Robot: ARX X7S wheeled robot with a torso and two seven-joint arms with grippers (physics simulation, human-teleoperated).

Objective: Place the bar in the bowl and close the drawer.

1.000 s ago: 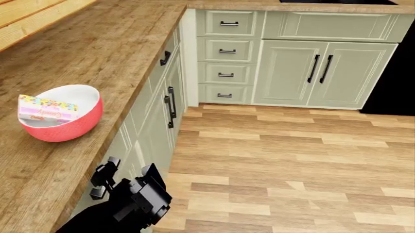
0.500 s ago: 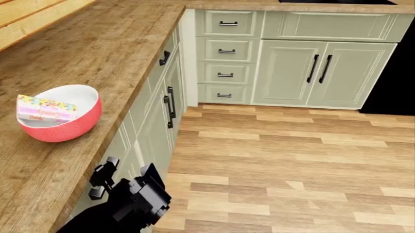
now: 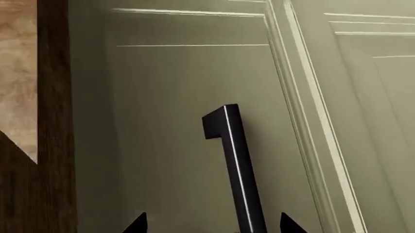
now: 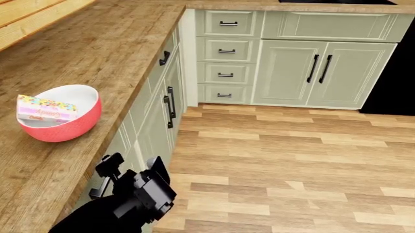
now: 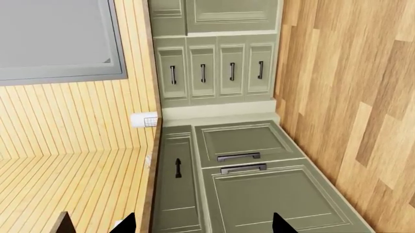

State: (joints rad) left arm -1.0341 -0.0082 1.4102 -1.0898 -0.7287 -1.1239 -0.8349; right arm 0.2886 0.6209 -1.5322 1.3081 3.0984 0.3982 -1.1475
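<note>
The bar (image 4: 46, 108) rests in the bowl (image 4: 61, 128), up on the counter to the left of the left gripper (image 4: 133, 167), whose fingers are spread either side of the drawer (image 3: 188, 145) handle (image 3: 234, 165).

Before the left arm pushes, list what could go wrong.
The open left claw straddles the black handle; an off-centre push could snag it or skew the drawer. The bar sticks out over the bowl rim, so a jolt might tip it out.
</note>
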